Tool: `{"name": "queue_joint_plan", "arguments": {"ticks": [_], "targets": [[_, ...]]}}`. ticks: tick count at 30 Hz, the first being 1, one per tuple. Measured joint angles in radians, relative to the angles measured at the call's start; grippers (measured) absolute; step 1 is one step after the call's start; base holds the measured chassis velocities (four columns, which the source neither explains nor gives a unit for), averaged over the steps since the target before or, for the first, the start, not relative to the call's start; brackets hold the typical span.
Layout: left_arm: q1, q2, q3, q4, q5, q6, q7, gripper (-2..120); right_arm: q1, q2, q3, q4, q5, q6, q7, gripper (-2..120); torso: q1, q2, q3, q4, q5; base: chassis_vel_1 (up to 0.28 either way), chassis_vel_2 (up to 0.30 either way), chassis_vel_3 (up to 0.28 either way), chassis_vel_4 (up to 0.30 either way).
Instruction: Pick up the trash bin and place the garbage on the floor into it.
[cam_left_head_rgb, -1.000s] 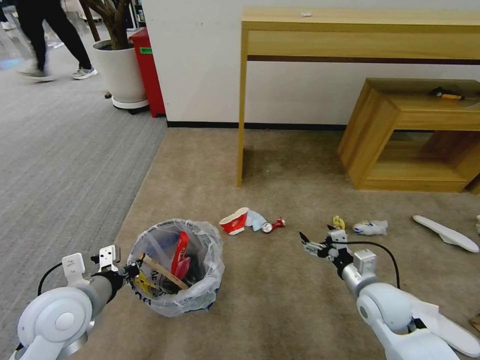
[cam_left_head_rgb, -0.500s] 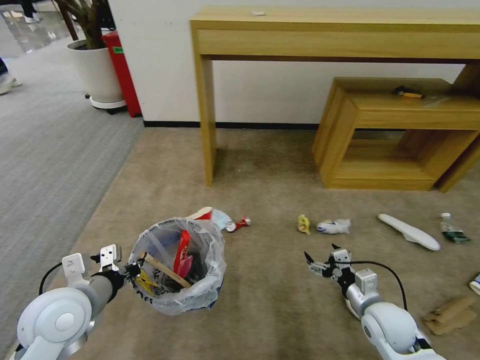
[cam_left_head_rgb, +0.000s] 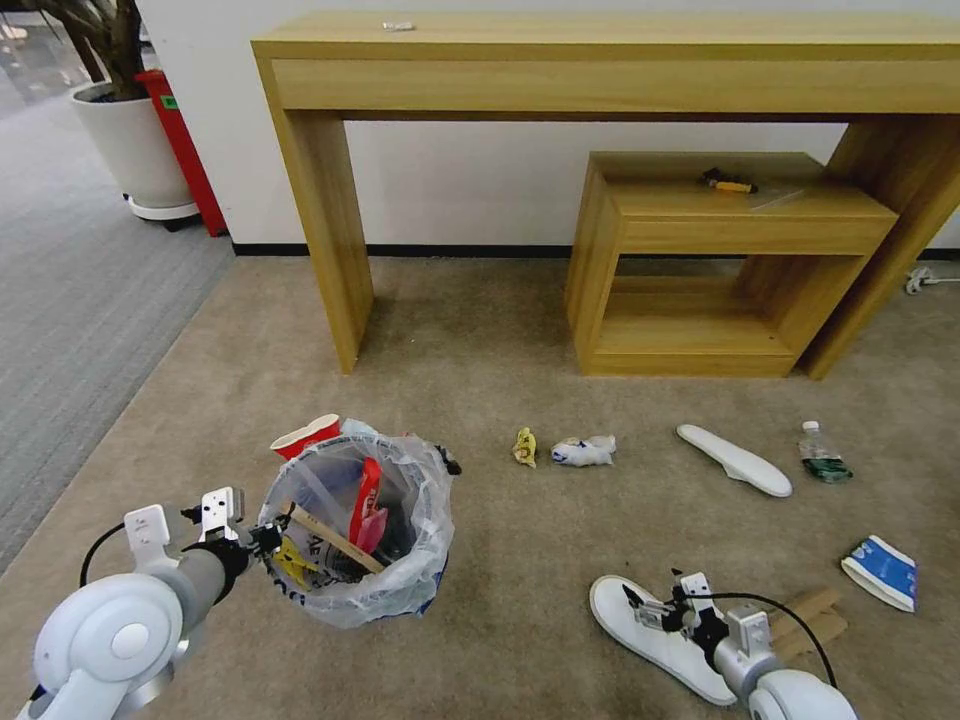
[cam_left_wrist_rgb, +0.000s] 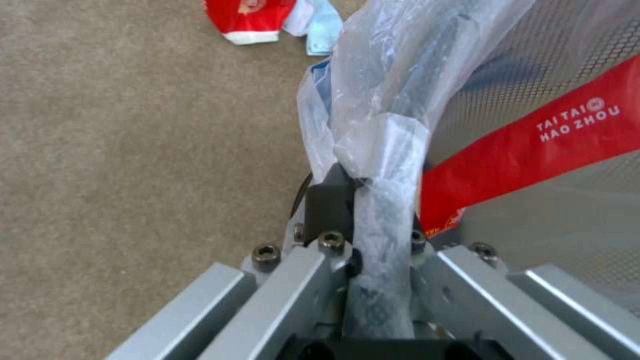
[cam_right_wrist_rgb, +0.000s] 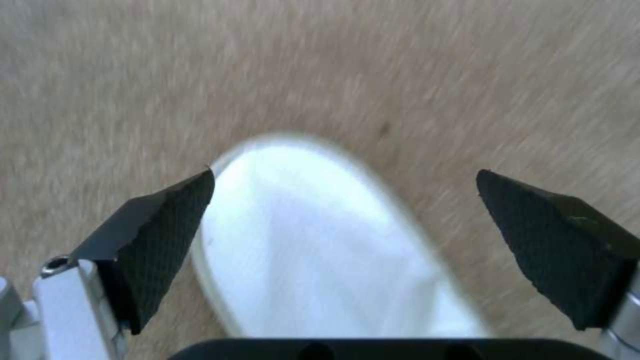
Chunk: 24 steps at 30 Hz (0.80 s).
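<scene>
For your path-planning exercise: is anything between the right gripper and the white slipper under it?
Nothing visible. The right gripper hangs open over the near slipper, with cardboard on the carpet beside it. The left gripper holds the bin.

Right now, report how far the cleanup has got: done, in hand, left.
Done: the left gripper is clamped on the rim of the trash bin, which already holds red wrappers. In hand: the right gripper hangs open over a white slipper. Left on the floor: red cup, yellow scrap, crumpled paper, second slipper, bottle, packet, cardboard.
</scene>
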Motion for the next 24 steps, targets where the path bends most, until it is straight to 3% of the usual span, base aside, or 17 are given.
{"name": "queue_joint_plan", "arguments": {"ticks": [5,8,14,17,18,21,24], "targets": [[0.002,0.000,-0.002,-0.007,0.000,0.000,-0.003,0,0.015,0.016,-0.008,-0.042,0.011,-0.007,0.008,93,0.000,0.000,0.000,0.0002,0.0003,0.051,0.056,-0.026,-0.029],[0.001,0.001,-0.001,-0.012,-0.002,0.000,-0.008,0,0.015,0.017,-0.008,-0.043,0.034,-0.017,0.013,79,0.000,0.000,0.000,0.0000,0.0003,0.000,0.000,0.000,0.000],[0.001,0.007,-0.001,-0.016,-0.015,0.000,-0.027,0,0.014,0.018,-0.007,-0.050,0.039,-0.019,0.015,62,0.000,0.000,0.000,-0.0002,0.0004,0.000,0.000,0.000,0.000],[0.012,0.027,-0.023,-0.012,-0.028,0.000,-0.035,0,0.010,0.019,-0.003,-0.053,0.043,-0.018,0.017,45,0.000,0.000,0.000,-0.0002,0.0004,0.000,0.000,0.000,0.000],[0.012,0.027,-0.023,-0.012,-0.028,0.000,-0.035,0,0.010,0.019,-0.003,-0.053,0.043,-0.018,0.017,45,0.000,0.000,0.000,-0.0002,0.0004,0.000,0.000,0.000,0.000],[0.063,0.054,-0.084,-0.010,-0.033,0.000,-0.005,0,0.005,0.026,0.000,-0.056,0.042,-0.009,0.019,35,0.000,0.000,0.000,-0.0002,0.0005,0.000,0.000,0.000,0.000],[0.167,0.050,-0.174,-0.008,0.004,0.000,0.075,0,0.004,0.029,0.007,-0.056,0.041,0.004,0.020,20,0.000,0.000,0.000,0.0000,0.0005,0.000,0.000,0.000,0.000]]}}
